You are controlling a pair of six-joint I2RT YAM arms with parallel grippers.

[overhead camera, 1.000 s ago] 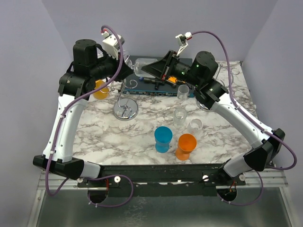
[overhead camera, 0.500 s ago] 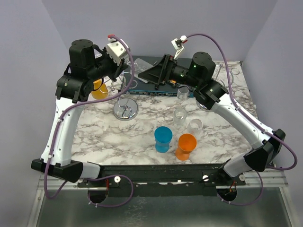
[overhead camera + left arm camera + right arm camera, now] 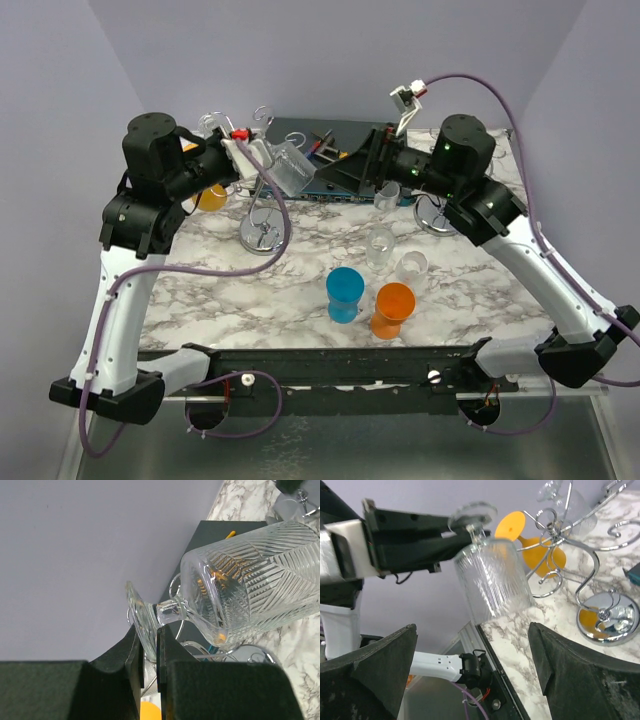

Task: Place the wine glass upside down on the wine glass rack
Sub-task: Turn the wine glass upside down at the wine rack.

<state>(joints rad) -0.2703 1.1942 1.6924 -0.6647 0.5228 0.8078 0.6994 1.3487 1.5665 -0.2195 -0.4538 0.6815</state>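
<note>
A clear ribbed wine glass hangs in the air above the back of the table, tilted. My left gripper is shut on the rim of its foot, with the bowl pointing away from the fingers. In the right wrist view the glass has its foot up and its mouth down. The chrome wine glass rack stands just below and behind it, wire loops close under the bowl. My right gripper is open, just right of the glass and apart from it.
An orange glass and a clear one hang upside down on the rack. A blue cup, an orange cup and clear glasses stand mid-table. A dark box with tools lies at the back.
My right gripper has opened, let go of the wine glass and drawn back to the right. The left arm has risen a little and swung the glass toward the rack.
</note>
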